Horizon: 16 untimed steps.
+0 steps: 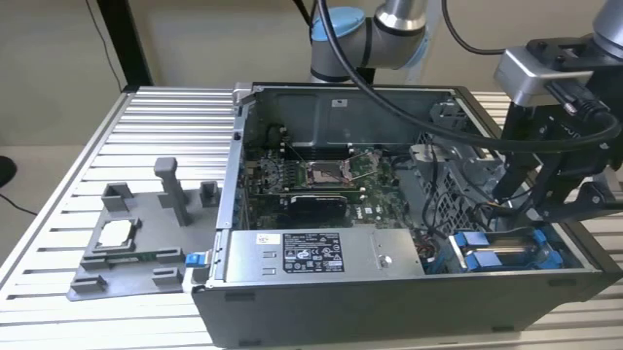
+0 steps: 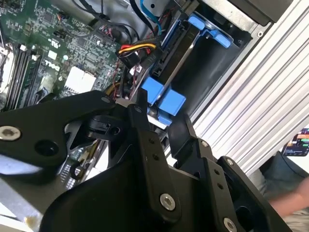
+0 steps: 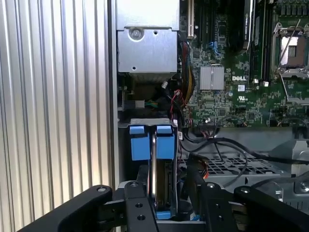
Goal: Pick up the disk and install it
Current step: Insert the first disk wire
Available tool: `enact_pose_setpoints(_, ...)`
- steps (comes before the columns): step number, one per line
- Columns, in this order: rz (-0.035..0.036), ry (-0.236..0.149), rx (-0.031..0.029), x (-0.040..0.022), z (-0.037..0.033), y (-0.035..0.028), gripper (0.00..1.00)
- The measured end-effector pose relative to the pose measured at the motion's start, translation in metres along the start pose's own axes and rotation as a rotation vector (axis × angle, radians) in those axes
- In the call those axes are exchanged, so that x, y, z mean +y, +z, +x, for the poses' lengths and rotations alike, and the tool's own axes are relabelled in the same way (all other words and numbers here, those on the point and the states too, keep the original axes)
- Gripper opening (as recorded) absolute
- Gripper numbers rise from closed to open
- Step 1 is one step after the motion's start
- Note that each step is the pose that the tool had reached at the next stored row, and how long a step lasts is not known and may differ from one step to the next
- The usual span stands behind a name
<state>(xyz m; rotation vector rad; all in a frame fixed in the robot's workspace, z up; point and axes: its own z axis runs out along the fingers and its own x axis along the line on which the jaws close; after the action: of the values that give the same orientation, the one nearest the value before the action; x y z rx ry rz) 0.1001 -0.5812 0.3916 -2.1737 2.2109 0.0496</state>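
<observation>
Squarely between black gripper fingers, blue-framed metal disk

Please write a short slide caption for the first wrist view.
The claw straddles the blue-framed disk standing on edge in the drive bay beside the motherboard.

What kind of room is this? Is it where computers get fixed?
Probably a robot lab or workshop bench for putting computers together. An open computer case lies on a ribbed metal table, a grey holder tray of parts sits beside it, and a robot arm's claw is over the blue-framed disk.
</observation>
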Motion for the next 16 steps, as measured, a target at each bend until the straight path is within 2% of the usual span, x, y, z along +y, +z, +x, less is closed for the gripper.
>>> enact_pose_setpoints(7, 0.0008, 0.014, -0.0001, -0.001, -0.0004, 0.0089, 1.0)
enact_pose_setpoints(16, 0.0046, 0.087, 0.0005, -0.0076, -0.0002, 0.017, 1.0)
